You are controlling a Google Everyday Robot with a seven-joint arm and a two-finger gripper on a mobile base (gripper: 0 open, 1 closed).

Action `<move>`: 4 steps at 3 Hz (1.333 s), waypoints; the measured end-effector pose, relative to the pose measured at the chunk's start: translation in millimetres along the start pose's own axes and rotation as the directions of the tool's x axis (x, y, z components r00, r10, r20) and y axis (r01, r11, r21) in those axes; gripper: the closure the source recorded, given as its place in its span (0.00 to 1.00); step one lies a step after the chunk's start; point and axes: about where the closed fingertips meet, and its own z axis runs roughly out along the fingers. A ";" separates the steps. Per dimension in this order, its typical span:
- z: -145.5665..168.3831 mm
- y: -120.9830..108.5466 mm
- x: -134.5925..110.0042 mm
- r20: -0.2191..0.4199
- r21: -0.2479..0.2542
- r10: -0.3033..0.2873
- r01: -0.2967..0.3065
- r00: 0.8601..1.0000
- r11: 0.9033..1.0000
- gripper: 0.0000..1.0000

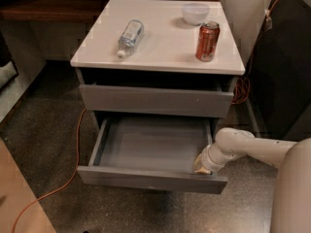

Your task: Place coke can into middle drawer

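Red coke can (207,41) well above gripper (201,167) at middle drawer (150,179) corner

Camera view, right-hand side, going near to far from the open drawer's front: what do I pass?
middle drawer, its front panel → tool, just inside the drawer's right front corner → closed drawer front above → coke can, upright on the top → white bowl

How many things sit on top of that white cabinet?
3: a water bottle lying at the left, a white bowl at back right, the coke can upright in front of it. The tool is at the front right corner of the open middle drawer.
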 end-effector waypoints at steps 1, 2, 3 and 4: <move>-14.2 30.0 3.1 0.013 -0.039 -0.035 0.035 0.999 0.999 1.00; -27.3 45.1 2.0 0.027 -0.054 -0.058 0.059 0.998 0.997 1.00; -52.5 41.6 -9.0 0.047 -0.036 -0.099 0.100 0.994 0.994 1.00; -88.8 27.2 -27.1 0.064 0.002 -0.163 0.163 0.985 0.987 1.00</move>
